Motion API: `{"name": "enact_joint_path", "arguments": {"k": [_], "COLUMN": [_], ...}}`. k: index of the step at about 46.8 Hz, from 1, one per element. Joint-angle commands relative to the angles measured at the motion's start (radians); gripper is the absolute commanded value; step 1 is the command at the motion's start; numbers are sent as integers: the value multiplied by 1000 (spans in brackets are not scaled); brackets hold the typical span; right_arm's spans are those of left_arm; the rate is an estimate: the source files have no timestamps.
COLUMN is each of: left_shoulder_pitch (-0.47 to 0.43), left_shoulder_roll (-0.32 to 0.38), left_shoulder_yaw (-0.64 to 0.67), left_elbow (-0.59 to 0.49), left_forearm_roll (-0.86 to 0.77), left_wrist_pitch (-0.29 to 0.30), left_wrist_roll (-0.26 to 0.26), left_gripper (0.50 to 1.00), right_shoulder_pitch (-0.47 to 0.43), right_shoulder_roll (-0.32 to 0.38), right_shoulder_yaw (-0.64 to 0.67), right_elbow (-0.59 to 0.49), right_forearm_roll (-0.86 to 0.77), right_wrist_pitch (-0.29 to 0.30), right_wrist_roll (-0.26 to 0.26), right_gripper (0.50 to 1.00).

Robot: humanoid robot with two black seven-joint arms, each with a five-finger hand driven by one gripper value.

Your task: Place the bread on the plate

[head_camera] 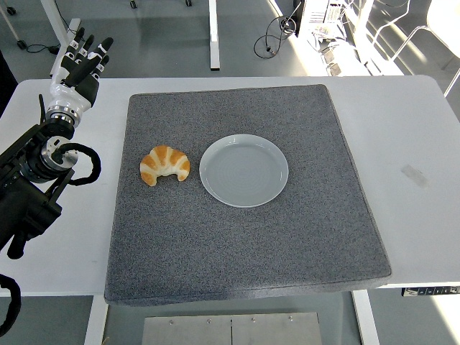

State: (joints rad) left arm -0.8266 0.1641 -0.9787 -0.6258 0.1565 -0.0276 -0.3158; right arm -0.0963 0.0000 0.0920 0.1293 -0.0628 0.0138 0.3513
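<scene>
A golden croissant (pixel 164 165) lies on the grey mat (pixel 237 244), just left of an empty pale plate (pixel 244 170) at the mat's middle; a narrow gap separates them. My left hand (pixel 83 61) is raised at the table's far left corner, fingers spread and holding nothing, well away from the croissant. The left arm runs down along the left edge. No right arm shows.
The grey mat covers most of the white table (pixel 410 144). A small pale mark (pixel 413 175) lies on the table at the right. Beyond the far edge are desk legs, cables and chairs on the floor.
</scene>
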Motion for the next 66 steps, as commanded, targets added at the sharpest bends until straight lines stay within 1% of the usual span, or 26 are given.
{"name": "enact_joint_path", "arguments": {"k": [1,23,39,51,59,66], "left_shoulder_pitch": [0,-11,-49,-121,-192,-223], "left_shoulder_roll": [0,0,34,138,232,276], "left_shoulder_yaw": [2,3,135,299,419,489], "left_elbow": [0,-2,-5,-18,-35,-100], "left_forearm_roll": [1,6,5,3,3,3], "left_wrist_pitch": [0,0,0,0,-2,0], "left_wrist_roll": [1,3,6,14,70,76], "left_gripper": [990,990,990,990,990,989], "right_shoulder_pitch": [0,0,1,1,0,0], "right_shoulder_roll": [0,0,0,0,0,0], "right_shoulder_yaw": [0,0,0,0,0,0], "right_elbow": [0,0,1,1,1,0], "right_forearm_roll": [0,0,0,0,0,0], "right_wrist_pitch": [0,0,0,0,0,0], "right_wrist_roll": [0,0,0,0,0,0], "right_gripper": [1000,1000,1000,1000,1000,1000]}}
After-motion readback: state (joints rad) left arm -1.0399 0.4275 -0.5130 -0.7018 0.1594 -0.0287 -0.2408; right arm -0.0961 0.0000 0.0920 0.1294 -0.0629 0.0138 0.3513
